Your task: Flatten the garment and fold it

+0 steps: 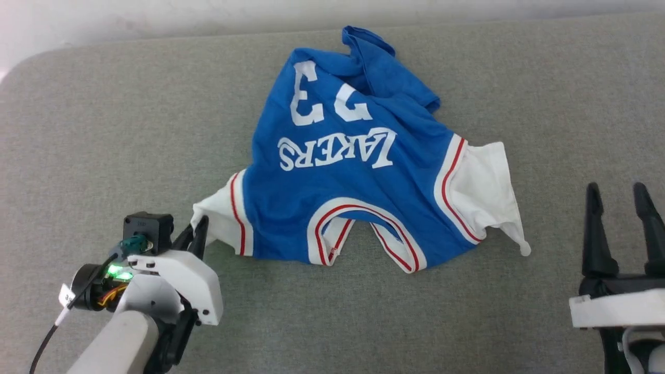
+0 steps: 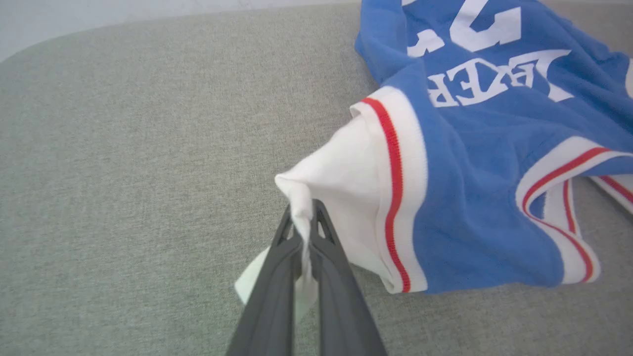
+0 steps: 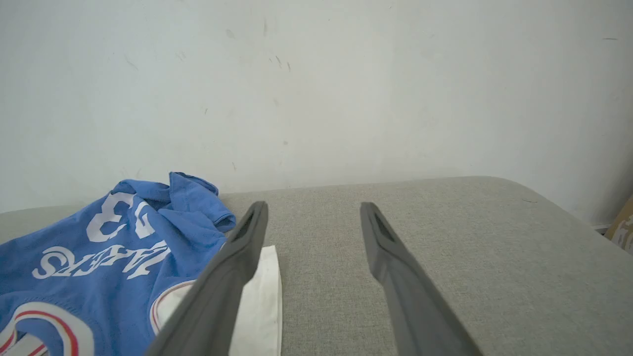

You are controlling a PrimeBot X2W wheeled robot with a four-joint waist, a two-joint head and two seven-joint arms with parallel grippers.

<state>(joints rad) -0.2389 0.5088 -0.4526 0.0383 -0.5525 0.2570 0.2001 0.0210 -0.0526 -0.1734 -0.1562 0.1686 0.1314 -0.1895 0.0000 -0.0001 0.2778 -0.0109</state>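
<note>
Left end effector [image 1: 199, 226] pinches a sleeve [image 1: 218, 218] of the garment [image 1: 343, 171], right end effector [image 1: 616, 192] gapes; collar [image 1: 316, 234] near, hem [image 1: 363, 41] far.

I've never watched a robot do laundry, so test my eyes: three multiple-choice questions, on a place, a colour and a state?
1. Where do the left jaws grip the garment? A. blue hem B. white sleeve tip C. printed number
2. What colour are the thin stripes in the white trim? A. green B. red C. yellow
3. How do the right jaws stand? A. shut on a sleeve B. shut, empty C. open, empty
Answers: 1 B, white fabric is pinched between the closed jaws in the left wrist view. 2 B, red lines edge the collar and sleeve seams. 3 C, they stand wide apart, clear of the garment.
</note>
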